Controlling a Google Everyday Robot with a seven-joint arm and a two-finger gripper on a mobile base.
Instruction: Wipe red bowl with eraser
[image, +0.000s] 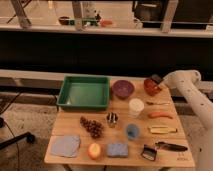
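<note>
A: What sits nearest, far down from the hand?
B: Along the front edge of the counter (75, 159): a grey-blue cloth (65, 146), an orange fruit (94, 150), a blue sponge (117, 149), then a black-handled tool (165, 147) almost straight below the hand, its head too dark to read.

A: And closer to it?
B: A cluster of grapes (92, 127), a small metal cup (112, 118), a blue cup (132, 131), a yellow bar (162, 130), a carrot (160, 115) and a white cup (136, 107). To the hand's left stand the purple bowl (122, 88) and the green tray (84, 92).

A: The hand itself?
B: The hand (155, 82) is at the counter's far right corner, right over the red bowl (151, 88), whose rim it partly hides. Something dark at its tip may be the eraser (156, 78); I cannot tell how its fingers stand. The white arm (192, 97) is cut off at the right edge.
</note>
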